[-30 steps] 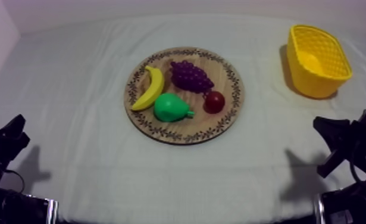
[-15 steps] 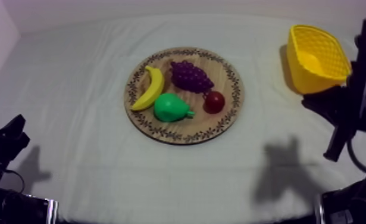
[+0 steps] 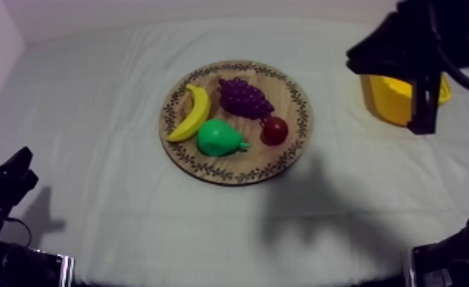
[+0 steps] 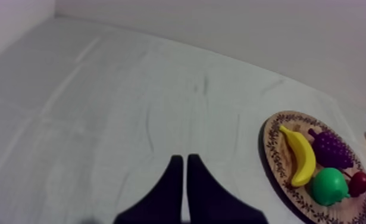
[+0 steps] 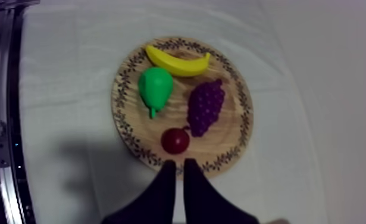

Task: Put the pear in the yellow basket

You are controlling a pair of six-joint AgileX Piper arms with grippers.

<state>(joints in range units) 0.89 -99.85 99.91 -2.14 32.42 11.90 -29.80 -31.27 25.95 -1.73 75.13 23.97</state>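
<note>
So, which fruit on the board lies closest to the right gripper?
The small red fruit: it lies on the side toward the right gripper, before grapes, pear and banana.

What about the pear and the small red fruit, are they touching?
Apart. The right wrist view shows bare wooden board between the pear and the small red fruit.

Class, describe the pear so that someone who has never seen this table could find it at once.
On the table lies a round wooden board with four toy fruits. The pear sits at its near side, between the banana and the small red fruit; it alone is green.
</note>
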